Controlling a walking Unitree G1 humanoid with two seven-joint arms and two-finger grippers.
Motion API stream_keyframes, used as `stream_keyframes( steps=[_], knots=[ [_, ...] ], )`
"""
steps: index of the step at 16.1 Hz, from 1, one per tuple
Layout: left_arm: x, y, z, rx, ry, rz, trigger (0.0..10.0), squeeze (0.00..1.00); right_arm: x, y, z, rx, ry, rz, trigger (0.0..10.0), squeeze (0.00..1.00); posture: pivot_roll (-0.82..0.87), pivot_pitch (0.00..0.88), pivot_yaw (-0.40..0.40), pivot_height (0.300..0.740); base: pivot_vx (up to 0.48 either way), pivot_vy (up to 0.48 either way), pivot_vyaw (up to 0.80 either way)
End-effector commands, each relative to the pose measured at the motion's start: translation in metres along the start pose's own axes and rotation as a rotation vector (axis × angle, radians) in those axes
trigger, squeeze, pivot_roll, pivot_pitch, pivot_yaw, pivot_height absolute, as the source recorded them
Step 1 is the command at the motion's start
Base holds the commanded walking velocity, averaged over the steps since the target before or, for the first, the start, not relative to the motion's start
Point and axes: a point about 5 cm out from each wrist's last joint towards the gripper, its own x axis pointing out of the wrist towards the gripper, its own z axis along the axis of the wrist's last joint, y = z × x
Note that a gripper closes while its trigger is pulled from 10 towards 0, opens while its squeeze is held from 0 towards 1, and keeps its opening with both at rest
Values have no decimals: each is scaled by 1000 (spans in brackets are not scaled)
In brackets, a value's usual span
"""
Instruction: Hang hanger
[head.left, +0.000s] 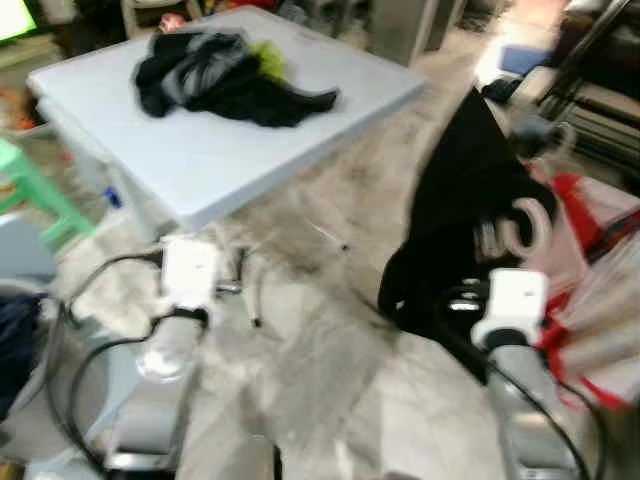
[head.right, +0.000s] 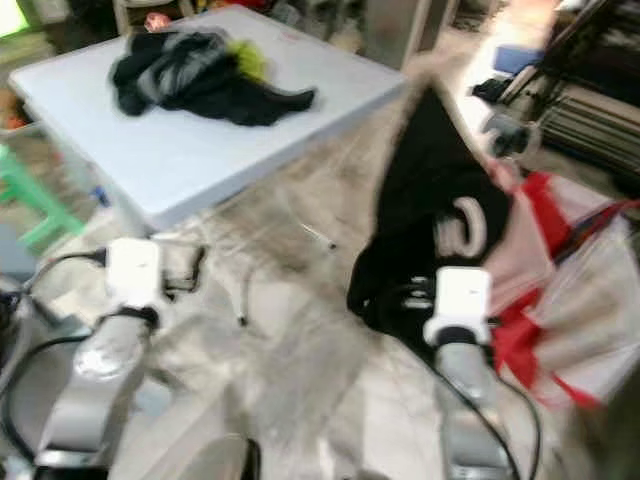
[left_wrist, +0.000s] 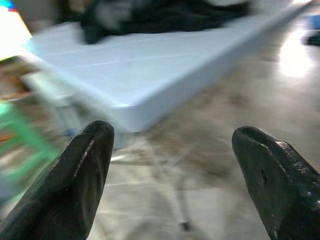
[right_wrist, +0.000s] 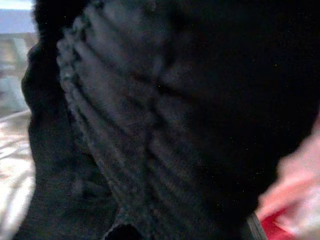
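Left gripper (left_wrist: 172, 165) hangs with fingers spread wide and empty before the white table's (head.left: 230, 150) near corner — dark clothes (head.left: 225, 75) heaped toward its far edge — while the right gripper's (head.left: 470, 305) fingers are buried in a hanging black garment (head.left: 465, 200), grip unreadable, above marbled floor (head.left: 330, 380); no hanger discernible.

black garment (head.left: 460, 210) on a white hanger (head.left: 520, 228), hanging draped at frame right, pretty blurry
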Motion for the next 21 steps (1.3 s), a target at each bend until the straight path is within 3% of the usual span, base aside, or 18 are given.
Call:
stream_keyframes(
  steps=[1, 4, 9, 21],
  knots=[
    [-2, -2, 3, 3, -9, 11, 10000, 0, 1, -3, 10, -7, -53, -2, 10000, 0, 9, 37, -2, 740, 0, 0, 800],
    [-7, 3, 1, 15, 2, 55, 10000, 0, 0, -2, 11, 0, -62, 22, 10000, 0, 15, 32, -4, 740, 0, 0, 800],
    [-6, -2, 3, 7, -3, 26, 10000, 0, 3, 1, 12, 18, -69, 41, 10000, 0, 16, 27, -3, 740, 0, 0, 756],
    [-5, -5, 3, -12, 6, 27, 10000, 0, -2, 9, 6, 40, -35, 111, 10000, 0, 4, 39, -1, 740, 0, -300, 0]
  ],
)
